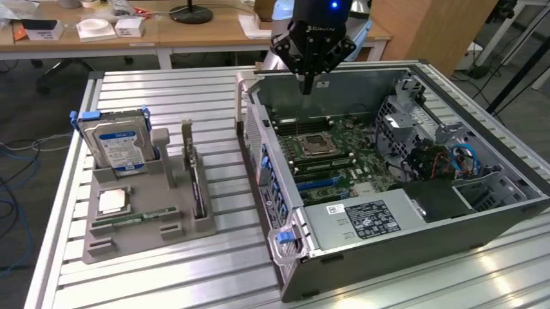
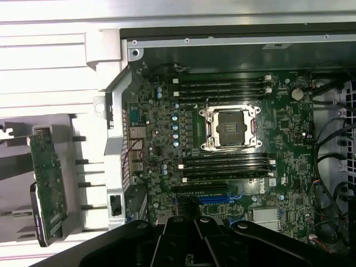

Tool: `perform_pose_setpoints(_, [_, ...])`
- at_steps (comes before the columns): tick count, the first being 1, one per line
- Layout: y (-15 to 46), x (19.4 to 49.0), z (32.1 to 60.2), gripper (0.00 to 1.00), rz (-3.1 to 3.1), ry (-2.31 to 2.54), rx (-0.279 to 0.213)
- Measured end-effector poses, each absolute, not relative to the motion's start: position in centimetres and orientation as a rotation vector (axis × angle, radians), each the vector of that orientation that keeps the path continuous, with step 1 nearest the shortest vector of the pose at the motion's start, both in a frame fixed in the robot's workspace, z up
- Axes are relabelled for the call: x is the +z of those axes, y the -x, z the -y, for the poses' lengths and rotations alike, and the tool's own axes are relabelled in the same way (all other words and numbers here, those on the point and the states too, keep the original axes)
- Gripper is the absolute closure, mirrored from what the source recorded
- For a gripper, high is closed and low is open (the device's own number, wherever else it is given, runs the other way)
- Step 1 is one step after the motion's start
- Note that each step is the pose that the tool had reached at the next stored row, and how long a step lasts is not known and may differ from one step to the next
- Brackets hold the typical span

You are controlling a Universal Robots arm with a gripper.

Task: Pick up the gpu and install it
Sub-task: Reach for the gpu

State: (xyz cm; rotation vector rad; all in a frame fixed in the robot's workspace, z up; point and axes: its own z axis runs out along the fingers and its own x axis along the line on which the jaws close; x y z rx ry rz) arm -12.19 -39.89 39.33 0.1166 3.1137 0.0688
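Currently the gripper (image 1: 306,87) hangs clenched and empty above the open computer case (image 1: 429,251), while the gpu (image 1: 197,183) stands on edge in a gray holder (image 1: 129,225) beside it, toward the worktop's (image 1: 172,277) edge at the exterior view's left; grasping well likely means opening squarely over its top edge.

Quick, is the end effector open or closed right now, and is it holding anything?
End effector: closed, holding nothing, over the computer case; the graphics card sits in its stand.
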Motion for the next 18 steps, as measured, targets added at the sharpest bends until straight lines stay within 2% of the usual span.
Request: perform_pose_setpoints(18, [12.97,39.29,39.88,0.89,-3.114,-0.117,0.069])
